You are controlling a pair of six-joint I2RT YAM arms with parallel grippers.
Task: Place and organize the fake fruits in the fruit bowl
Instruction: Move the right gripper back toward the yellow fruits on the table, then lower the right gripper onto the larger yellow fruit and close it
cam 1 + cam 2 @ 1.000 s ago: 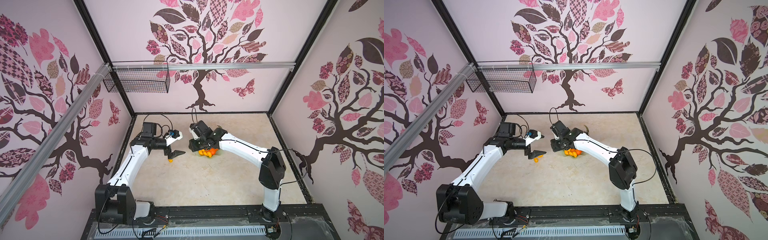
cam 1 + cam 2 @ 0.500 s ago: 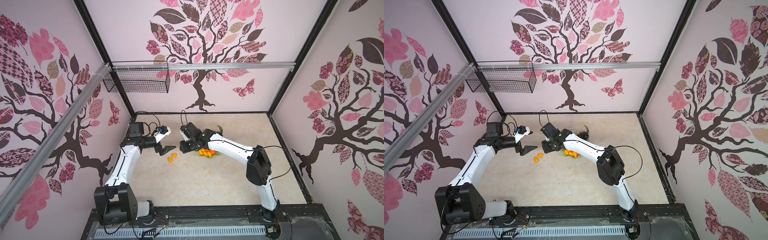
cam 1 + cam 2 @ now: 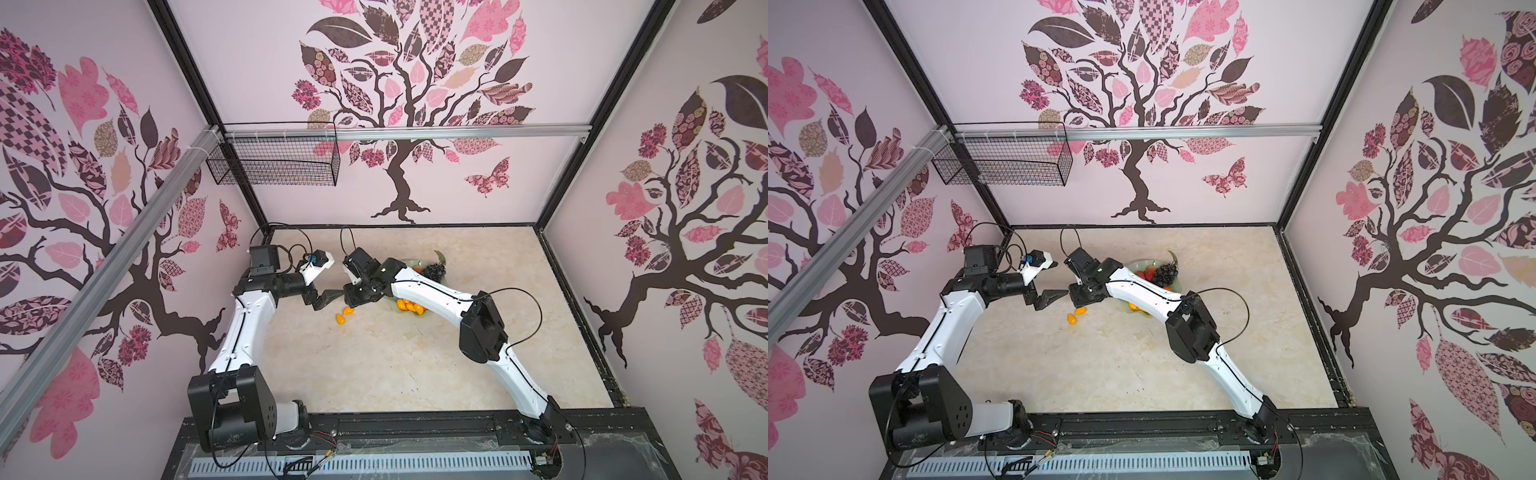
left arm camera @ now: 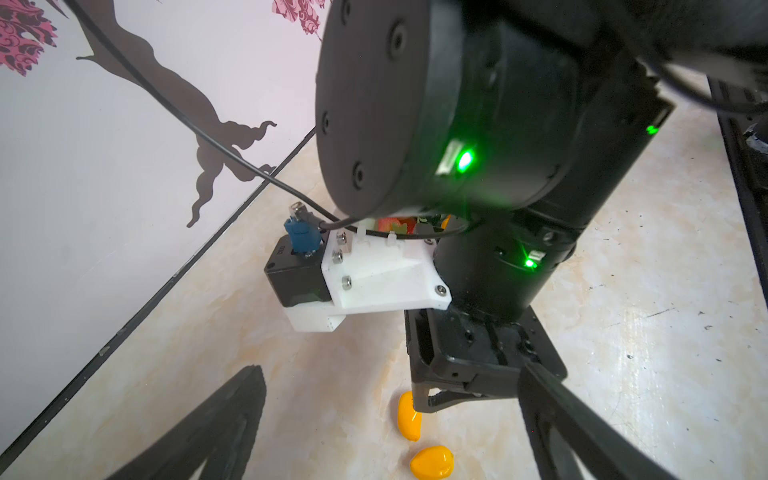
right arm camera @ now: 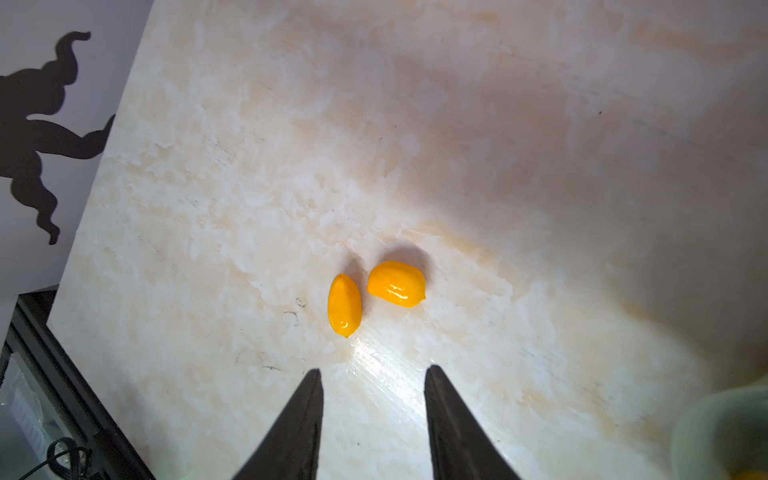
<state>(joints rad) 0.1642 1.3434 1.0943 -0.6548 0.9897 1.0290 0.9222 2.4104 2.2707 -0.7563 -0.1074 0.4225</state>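
Marbled table (image 3: pixel 374 365) bears two kumquats (image 5: pixel 345 305) near the fruit bowl (image 5: pixel 715 428), beside both arms' parted, seemingly crowding jaws.

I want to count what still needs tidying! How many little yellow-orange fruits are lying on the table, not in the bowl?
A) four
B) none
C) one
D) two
D: one kumquat and a second kumquat lie close together on the table, outside the fruit bowl.
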